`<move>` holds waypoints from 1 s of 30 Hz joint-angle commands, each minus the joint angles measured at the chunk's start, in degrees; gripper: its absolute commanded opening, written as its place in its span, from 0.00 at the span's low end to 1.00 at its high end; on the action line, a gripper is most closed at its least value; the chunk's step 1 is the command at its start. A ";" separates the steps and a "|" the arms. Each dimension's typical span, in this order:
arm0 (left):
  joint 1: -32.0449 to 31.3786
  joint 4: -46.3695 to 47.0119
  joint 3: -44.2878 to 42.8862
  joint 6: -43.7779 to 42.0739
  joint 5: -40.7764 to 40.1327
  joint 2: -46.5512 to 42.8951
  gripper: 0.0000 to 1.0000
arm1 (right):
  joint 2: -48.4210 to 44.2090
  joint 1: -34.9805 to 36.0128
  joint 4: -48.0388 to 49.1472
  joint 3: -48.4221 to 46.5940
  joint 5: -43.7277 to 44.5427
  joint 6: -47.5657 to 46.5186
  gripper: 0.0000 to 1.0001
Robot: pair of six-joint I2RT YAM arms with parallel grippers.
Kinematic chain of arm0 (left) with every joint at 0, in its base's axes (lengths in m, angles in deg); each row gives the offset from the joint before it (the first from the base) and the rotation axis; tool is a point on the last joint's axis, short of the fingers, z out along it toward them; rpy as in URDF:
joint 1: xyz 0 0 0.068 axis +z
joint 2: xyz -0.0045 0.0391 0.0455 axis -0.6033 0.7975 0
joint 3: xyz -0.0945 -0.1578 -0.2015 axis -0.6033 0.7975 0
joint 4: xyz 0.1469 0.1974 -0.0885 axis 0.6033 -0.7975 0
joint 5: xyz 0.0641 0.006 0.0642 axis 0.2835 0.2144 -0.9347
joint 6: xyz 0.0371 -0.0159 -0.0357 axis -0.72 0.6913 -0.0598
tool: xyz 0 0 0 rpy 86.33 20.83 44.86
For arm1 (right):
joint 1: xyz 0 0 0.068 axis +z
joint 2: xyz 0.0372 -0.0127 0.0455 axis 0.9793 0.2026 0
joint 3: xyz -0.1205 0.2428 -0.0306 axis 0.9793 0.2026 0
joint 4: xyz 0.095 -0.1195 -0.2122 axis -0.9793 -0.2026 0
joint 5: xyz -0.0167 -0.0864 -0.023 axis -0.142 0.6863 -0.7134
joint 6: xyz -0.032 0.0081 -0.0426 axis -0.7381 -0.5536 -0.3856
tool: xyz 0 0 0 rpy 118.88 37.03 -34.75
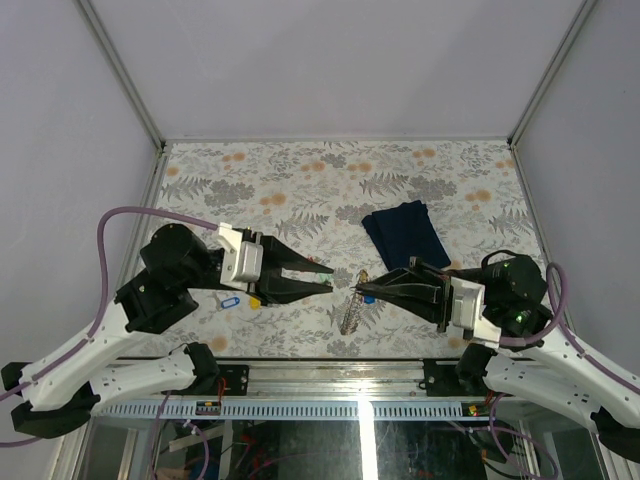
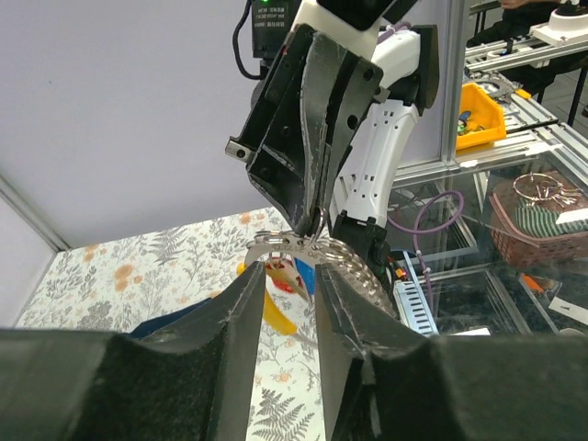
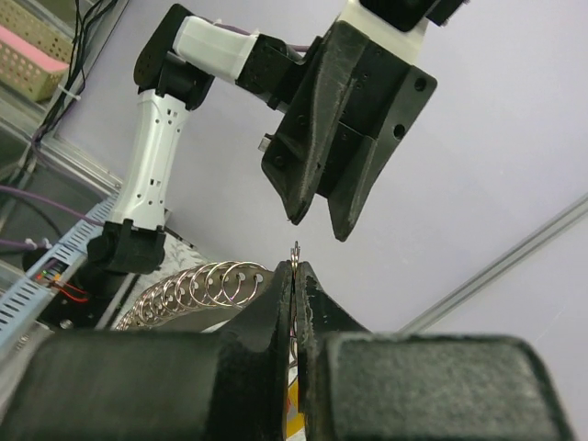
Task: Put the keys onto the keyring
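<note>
Your left arm (image 1: pixel 80 350) comes in from left, elbow low, wrist about level. Left tool (image 1: pixel 327 278) points right, jaws parted in narrow V. Your right arm (image 1: pixel 550 368) comes in from right. Right tool (image 1: pixel 362 290) points left, fingers pinched together on keyring (image 1: pixel 352 312). Tool tips face each other near mid-line, close, not touching.

Silvery coiled keyring (image 1: pixel 350 312) aloft; blue-tagged key (image 1: pixel 230 300) flat, well apart.
</note>
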 commanded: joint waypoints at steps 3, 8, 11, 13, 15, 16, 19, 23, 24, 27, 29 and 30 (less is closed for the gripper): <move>-0.08 5.74 -0.57 0.58 2.93 0.69 0.31 | 0.17 0.27 0.07 -3.25 -4.08 -13.69 0.00; -0.07 6.17 -0.58 -0.15 4.55 0.75 0.31 | 0.64 0.29 -1.01 -3.96 -5.63 -17.09 0.00; -0.05 6.21 -0.30 -0.67 5.48 0.65 0.33 | 0.91 0.31 -0.56 -3.99 -5.70 -17.26 0.00; -0.07 6.15 -0.08 -0.96 5.68 0.76 0.34 | 1.19 0.25 0.66 -3.91 -5.20 -15.53 0.00; -0.11 6.14 0.14 -1.05 5.27 0.96 0.35 | 1.57 0.25 3.50 -3.81 -3.75 -11.36 0.00; -0.05 6.20 0.27 -1.15 5.11 1.19 0.36 | 1.62 0.26 4.51 -3.69 -2.91 -9.76 0.00; -0.05 6.19 0.39 -1.44 4.90 1.72 0.37 | 1.69 0.32 6.87 -3.22 -1.64 -6.29 0.00; -0.07 6.21 0.13 -1.54 4.81 1.90 0.37 | 1.51 0.31 7.16 -2.53 -1.56 -5.09 0.00; -0.09 6.16 0.14 -1.53 4.80 1.99 0.37 | 1.49 0.26 7.52 -2.36 -1.44 -4.68 0.00; -0.10 5.70 0.38 -1.64 3.50 1.77 0.37 | 1.41 0.25 7.70 -2.35 1.11 -2.09 0.00; -0.10 4.75 0.83 -0.98 -0.69 1.62 0.37 | 1.01 0.25 3.72 -3.10 3.90 -1.14 0.00; -0.06 4.06 1.13 -0.35 -3.61 1.50 0.38 | 0.71 0.27 0.49 -3.68 5.29 -0.44 0.00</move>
